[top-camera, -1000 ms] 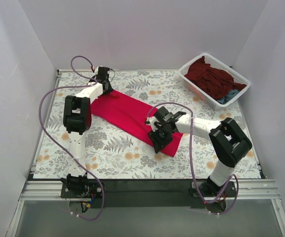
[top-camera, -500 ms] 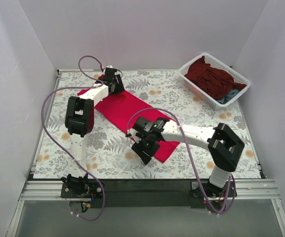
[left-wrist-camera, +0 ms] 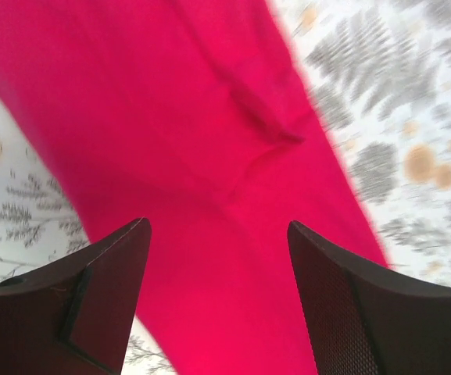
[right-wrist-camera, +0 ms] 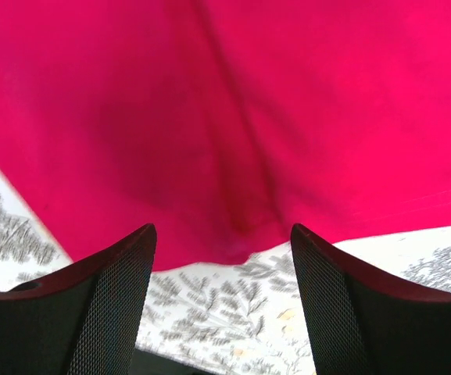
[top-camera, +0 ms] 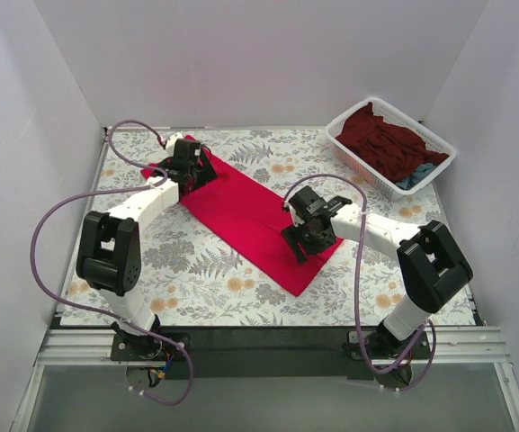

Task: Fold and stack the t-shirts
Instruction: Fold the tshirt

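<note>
A bright crimson-red t-shirt (top-camera: 250, 214) lies folded into a long strip, running diagonally from the back left to the front middle of the table. My left gripper (top-camera: 198, 171) is open over its back left end; the left wrist view shows red cloth (left-wrist-camera: 209, 172) below the spread jaws, nothing held. My right gripper (top-camera: 302, 236) is open over the strip's near right edge; the right wrist view shows the cloth edge (right-wrist-camera: 241, 156) and bare table between the jaws. A dark maroon t-shirt (top-camera: 380, 139) and a teal-blue one (top-camera: 418, 174) lie in the basket.
A white plastic mesh basket (top-camera: 344, 144) stands at the back right corner. The table has a floral-print cover (top-camera: 205, 261). White walls close in the left, back and right sides. Purple cables loop off both arms.
The red shirt still lies in about the same place along the diagonal. My right gripper moved right and back from the front middle. My left gripper rose over the back end.
</note>
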Robot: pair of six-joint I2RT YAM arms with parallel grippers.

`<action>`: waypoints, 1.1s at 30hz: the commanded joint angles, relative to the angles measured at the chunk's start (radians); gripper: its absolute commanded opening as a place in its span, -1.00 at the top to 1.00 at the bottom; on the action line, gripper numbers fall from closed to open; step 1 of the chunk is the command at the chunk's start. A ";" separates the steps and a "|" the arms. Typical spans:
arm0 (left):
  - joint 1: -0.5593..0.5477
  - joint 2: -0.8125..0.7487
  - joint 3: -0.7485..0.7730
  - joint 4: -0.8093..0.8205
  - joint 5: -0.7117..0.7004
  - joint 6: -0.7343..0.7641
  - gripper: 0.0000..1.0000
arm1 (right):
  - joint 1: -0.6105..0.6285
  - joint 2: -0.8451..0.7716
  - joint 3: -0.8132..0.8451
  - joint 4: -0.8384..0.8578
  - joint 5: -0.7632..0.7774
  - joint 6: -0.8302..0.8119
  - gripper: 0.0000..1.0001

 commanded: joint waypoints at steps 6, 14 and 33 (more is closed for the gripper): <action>-0.004 0.161 -0.081 0.036 -0.023 -0.014 -0.29 | -0.040 0.122 -0.034 0.118 -0.076 -0.053 -0.48; -0.007 0.317 0.017 0.009 0.055 0.033 -0.20 | 0.096 0.090 -0.195 0.100 -0.214 -0.010 -0.46; -0.175 0.537 0.368 -0.021 0.204 0.144 -0.40 | 0.458 0.086 0.035 0.058 -0.168 0.176 -0.51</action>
